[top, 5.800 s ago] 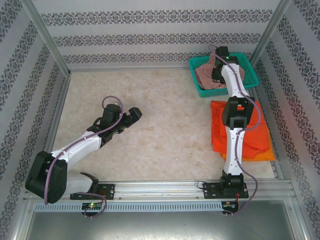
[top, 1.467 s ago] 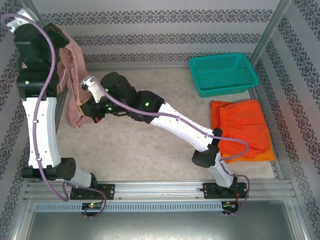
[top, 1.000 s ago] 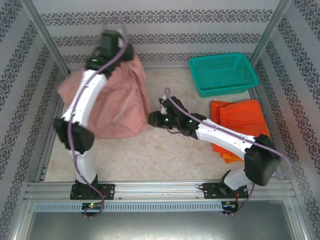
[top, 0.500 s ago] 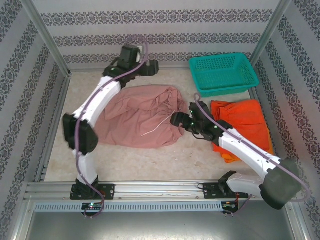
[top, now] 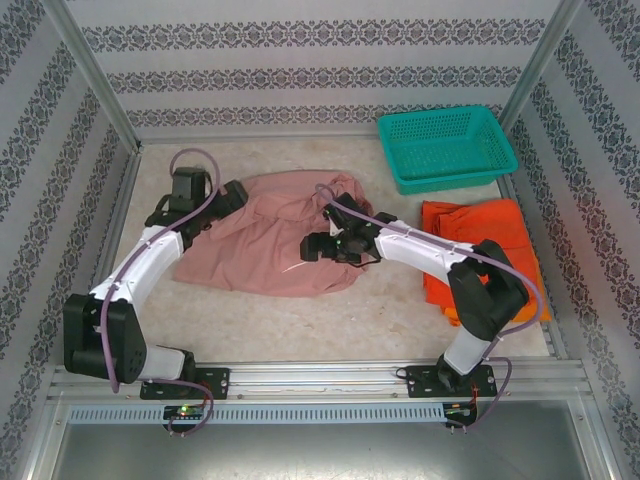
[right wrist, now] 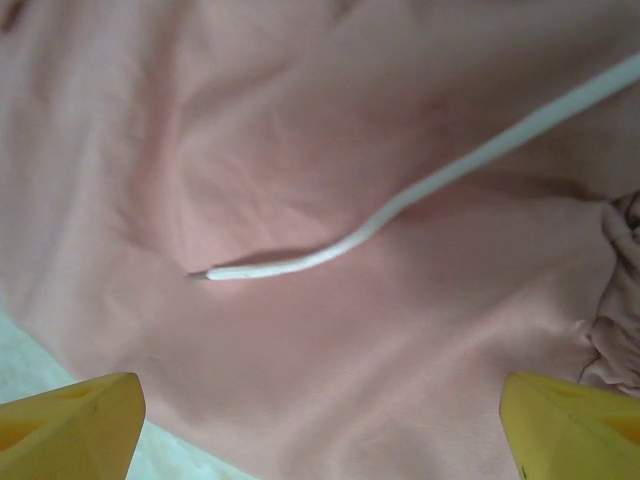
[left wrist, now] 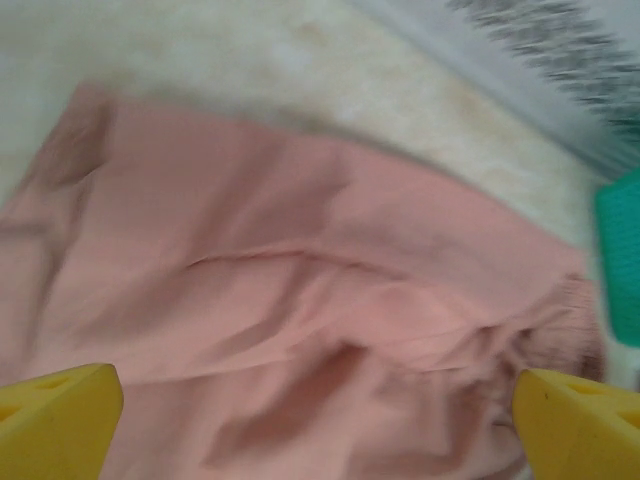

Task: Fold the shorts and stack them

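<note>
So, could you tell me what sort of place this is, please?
Probably a robot test cell, not a home: patterned wall panels set in aluminium posts, both arms bolted to a rail at the table's edge, and pink shorts spread for folding.

- Dusty pink shorts (left wrist: 300, 320) lie rumpled on the pale table (left wrist: 200, 50), with soft folds through the middle.
- The left gripper (left wrist: 315, 430) hangs over the cloth, its yellow fingertips (left wrist: 55, 420) spread wide at the lower corners.
- A teal basket (left wrist: 622, 270) edge is at right, near the shorts; the frame is blurred, so contact is uncertain.
</note>
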